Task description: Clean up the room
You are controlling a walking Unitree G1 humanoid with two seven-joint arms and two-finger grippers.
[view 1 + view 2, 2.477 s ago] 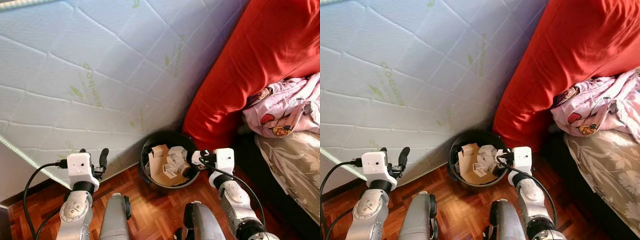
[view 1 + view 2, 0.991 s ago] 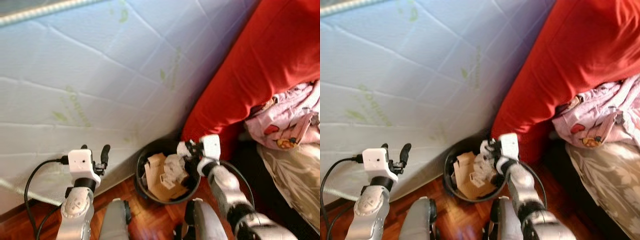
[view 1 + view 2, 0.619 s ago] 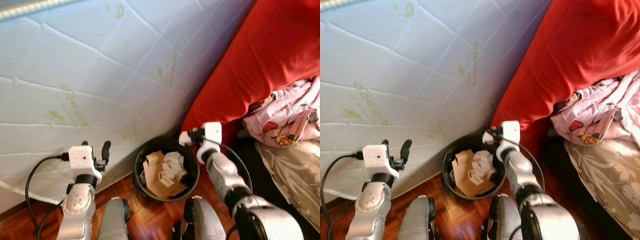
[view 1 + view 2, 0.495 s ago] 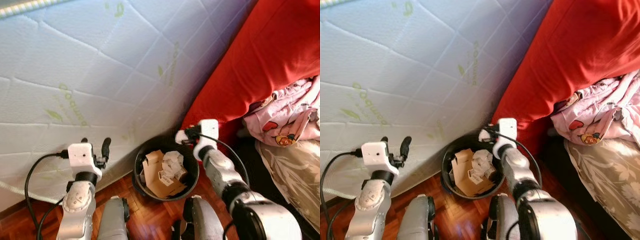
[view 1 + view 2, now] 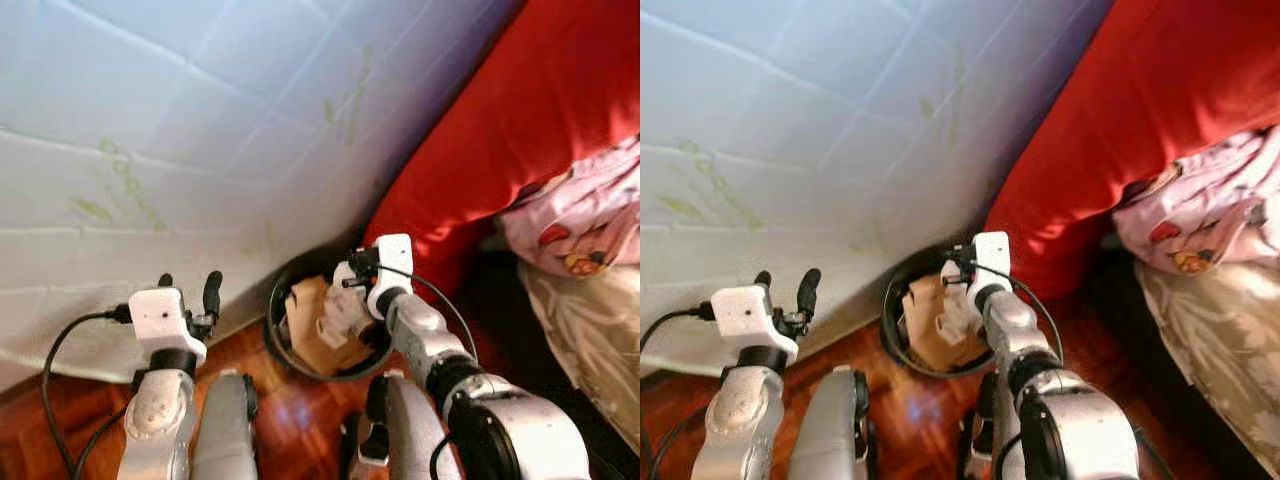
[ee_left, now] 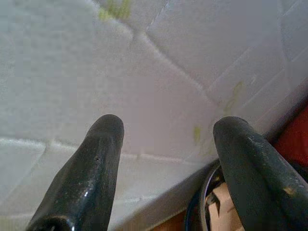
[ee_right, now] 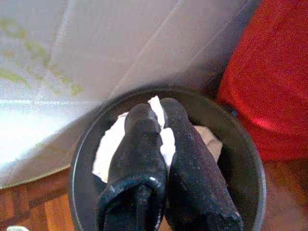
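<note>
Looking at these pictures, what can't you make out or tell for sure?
- Right end effector: fingers pressed together over the black bin; something white shows between them, whether it is gripped is unclear.
- Bin contents: blurred in the eye views, hidden by the fingers in the right wrist view.
- Pink cloth: cut off by the edge.

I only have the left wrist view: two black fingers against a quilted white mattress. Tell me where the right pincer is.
Observer: The right pincer is above the black waste bin, fingers pressed together on a white crumpled paper.
Operator: Report what's in the bin.
Observer: Brown cardboard pieces and more paper.
Operator: Tell me what's beside the bin.
Observer: A red cover on the right, pink printed bedding beyond it.
Operator: Describe the floor.
Observer: Reddish wood parquet.
</note>
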